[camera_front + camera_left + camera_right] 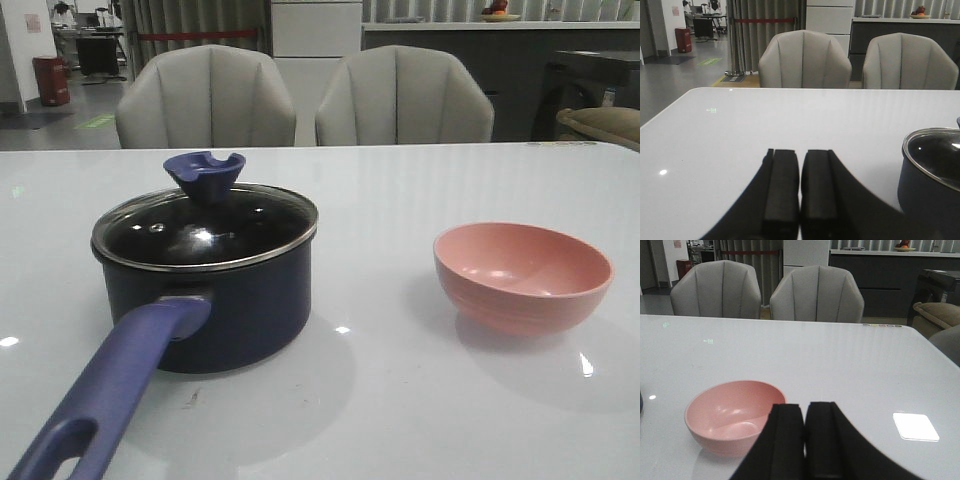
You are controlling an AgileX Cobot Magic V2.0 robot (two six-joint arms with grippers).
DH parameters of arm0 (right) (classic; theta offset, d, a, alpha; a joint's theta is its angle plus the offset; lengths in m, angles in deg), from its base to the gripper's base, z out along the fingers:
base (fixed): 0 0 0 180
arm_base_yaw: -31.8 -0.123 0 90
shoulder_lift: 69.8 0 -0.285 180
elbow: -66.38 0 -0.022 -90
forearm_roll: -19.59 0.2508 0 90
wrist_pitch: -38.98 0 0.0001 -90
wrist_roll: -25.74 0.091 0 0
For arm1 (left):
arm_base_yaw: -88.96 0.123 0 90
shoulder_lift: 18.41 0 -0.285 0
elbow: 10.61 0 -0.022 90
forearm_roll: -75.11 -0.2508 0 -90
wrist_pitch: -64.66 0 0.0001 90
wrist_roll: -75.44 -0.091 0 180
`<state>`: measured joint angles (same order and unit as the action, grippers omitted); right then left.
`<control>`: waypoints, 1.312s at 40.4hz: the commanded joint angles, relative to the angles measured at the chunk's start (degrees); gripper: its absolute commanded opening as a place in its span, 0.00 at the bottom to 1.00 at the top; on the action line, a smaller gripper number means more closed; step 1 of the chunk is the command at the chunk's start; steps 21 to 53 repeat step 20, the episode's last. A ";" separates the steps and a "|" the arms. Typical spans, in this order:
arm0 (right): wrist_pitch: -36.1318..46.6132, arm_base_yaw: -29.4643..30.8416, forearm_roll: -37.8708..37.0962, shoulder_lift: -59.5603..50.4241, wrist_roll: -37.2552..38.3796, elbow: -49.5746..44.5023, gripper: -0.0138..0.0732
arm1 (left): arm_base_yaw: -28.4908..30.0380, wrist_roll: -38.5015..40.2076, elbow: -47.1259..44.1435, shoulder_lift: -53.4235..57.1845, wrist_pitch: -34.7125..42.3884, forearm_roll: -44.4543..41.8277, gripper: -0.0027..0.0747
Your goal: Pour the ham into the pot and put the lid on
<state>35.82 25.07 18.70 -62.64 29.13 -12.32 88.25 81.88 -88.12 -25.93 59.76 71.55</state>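
As far as I can judge, the task is finished or almost finished. The lid (205, 228) sits flat on the pot (205, 290), with its steel rim resting all around the pot's edge and its notched purple-blue knob (205, 175) standing up on top. The pink bowl (522, 275) stands to the right of the pot, well apart from it, and both the front view and my right wrist view show its inside bare. So I believe the ham is already poured into the pot, but I cannot see it: the glass of the lid looks dark and only reflects lights. I cannot confirm any chunk inside.

My left gripper (800, 192) has its two pads pressed together, holding nothing, and it hangs over the table (400, 400) to the left of the pot, apart from it. My right gripper (805, 440) is also closed with nothing between the pads, and it is just to the right of the bowl, on the side far from the pot.

My count: one pot, one lid, one bowl, no visible ham pieces, and two grey chairs (205, 95) behind the table, beyond the pot. The long handle (110, 385) of the pot points toward me.

What remains, I think, is nothing, or only to draw the arms back.
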 commanded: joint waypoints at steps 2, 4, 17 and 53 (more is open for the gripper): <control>4.00 0.33 -0.80 -1.13 0.17 0.26 0.34 | 0.00 0.12 -1.14 1.17 4.91 0.06 0.18; 4.00 0.33 -0.80 -1.13 0.17 0.26 0.34 | 0.00 0.12 -1.14 1.17 4.91 0.06 0.18; 3.55 0.33 -0.80 -1.13 0.17 0.26 0.34 | 0.00 0.12 -1.14 1.17 4.91 0.06 0.18; 3.55 0.33 -0.80 -1.13 0.17 0.26 0.34 | 0.00 0.12 -1.14 1.17 4.91 0.06 0.18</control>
